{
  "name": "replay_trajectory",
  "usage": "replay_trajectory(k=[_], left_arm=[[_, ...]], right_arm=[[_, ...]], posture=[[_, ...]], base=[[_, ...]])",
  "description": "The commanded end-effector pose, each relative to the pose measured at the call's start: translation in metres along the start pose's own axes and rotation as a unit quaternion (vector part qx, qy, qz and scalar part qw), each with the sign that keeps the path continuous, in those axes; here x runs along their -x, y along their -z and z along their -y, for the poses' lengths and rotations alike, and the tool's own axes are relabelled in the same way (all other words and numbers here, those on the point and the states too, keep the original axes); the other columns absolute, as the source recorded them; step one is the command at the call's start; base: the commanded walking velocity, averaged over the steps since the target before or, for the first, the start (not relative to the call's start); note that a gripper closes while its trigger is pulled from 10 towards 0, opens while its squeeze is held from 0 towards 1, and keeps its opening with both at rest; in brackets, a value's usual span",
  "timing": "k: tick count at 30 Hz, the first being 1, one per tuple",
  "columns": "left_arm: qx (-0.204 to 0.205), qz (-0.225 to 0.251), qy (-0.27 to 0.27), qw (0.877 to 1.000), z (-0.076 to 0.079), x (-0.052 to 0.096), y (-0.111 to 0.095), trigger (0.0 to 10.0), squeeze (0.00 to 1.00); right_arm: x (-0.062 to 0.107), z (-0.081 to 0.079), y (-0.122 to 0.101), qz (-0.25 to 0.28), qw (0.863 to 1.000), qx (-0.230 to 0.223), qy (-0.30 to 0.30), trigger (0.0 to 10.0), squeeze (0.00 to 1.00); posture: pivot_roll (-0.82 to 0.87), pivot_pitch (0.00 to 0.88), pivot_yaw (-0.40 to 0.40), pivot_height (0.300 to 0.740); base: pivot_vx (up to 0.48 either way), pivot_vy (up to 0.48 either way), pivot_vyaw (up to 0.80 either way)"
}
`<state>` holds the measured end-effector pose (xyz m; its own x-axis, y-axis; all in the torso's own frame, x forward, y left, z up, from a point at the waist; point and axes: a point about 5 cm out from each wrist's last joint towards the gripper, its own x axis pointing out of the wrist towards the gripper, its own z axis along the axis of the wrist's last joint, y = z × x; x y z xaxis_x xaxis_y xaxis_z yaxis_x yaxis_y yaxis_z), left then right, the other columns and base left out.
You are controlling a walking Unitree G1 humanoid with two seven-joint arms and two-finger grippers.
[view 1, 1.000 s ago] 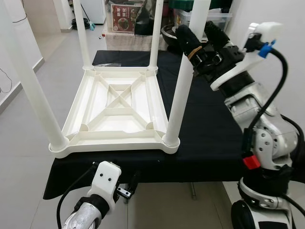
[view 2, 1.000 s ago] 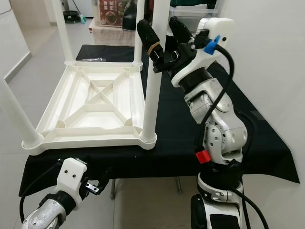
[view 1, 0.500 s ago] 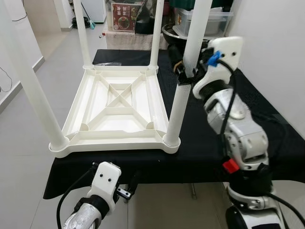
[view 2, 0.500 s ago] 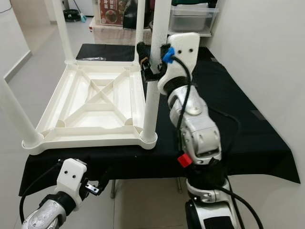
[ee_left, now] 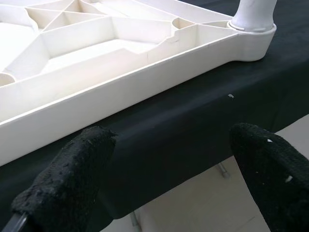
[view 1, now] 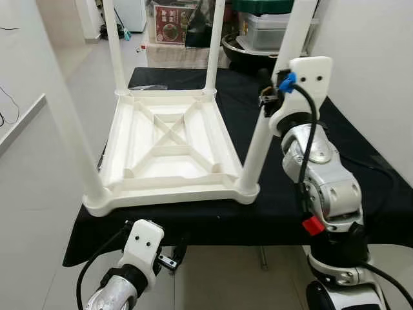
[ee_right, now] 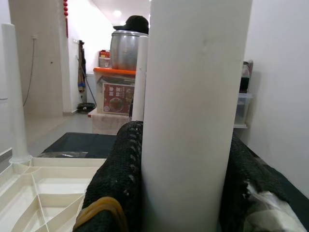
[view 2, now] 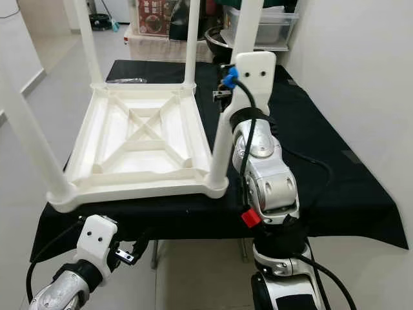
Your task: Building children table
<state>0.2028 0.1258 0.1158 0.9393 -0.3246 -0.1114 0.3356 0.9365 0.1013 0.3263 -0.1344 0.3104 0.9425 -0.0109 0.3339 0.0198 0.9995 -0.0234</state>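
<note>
A black-draped work table [view 1: 361, 161] stands in front of me, its near edge just ahead of my body and a white wall close along my right. Open grey floor [view 1: 77, 71] runs off on my left, and boxes and a pot crowd the far end. Upside down on the cloth lies the white children's table [view 1: 169, 139], its near rim almost flush with the work table's near edge, with bare black cloth to its right. Four legs stand up from its corners. My right gripper [ee_right: 186, 193] is clamped on the near-right leg [view 1: 268, 123], one black finger pressed against either side of it, partway up. My left gripper [ee_left: 164, 186] hangs low before the table's front edge, fingers spread wide, holding nothing.
</note>
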Motion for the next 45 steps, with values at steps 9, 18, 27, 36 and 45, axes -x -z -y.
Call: replay_trajectory(k=[9, 18, 27, 36, 45], left_arm=[[0.002, -0.012, 0.007, 1.0, 0.003, 0.001, 0.003, 10.0, 0.0], [0.0, -0.014, 0.007, 1.0, 0.003, 0.004, 0.002, 10.0, 0.0], [0.0, -0.019, 0.01, 1.0, 0.002, 0.008, 0.002, 10.0, 0.0], [-0.004, -0.025, 0.009, 1.0, 0.0, 0.012, 0.001, 10.0, 0.0], [-0.007, -0.028, 0.01, 1.0, -0.001, 0.012, 0.001, 10.0, 0.0]], right_arm=[[-0.046, 0.014, 0.015, -0.085, 0.965, -0.247, -0.033, 0.0, 0.0], [-0.073, 0.033, 0.024, -0.125, 0.922, -0.366, -0.015, 0.0, 0.0], [-0.069, 0.049, 0.078, -0.208, 0.844, -0.492, 0.048, 0.0, 0.0], [-0.037, 0.024, 0.147, -0.309, 0.763, -0.559, 0.095, 0.0, 0.0], [-0.011, -0.011, 0.181, -0.405, 0.75, -0.515, 0.09, 10.0, 0.0]], posture=[[0.1, 0.07, -0.094, 0.74], [0.11, 0.08, -0.093, 0.74], [0.12, 0.098, -0.088, 0.74], [0.14, 0.109, -0.076, 0.74], [0.14, 0.109, -0.078, 0.74]], base=[[0.0, 0.0, 0.0], [0.0, 0.0, 0.0], [0.0, 0.0, 0.0], [0.0, 0.0, 0.0], [0.0, 0.0, 0.0]])
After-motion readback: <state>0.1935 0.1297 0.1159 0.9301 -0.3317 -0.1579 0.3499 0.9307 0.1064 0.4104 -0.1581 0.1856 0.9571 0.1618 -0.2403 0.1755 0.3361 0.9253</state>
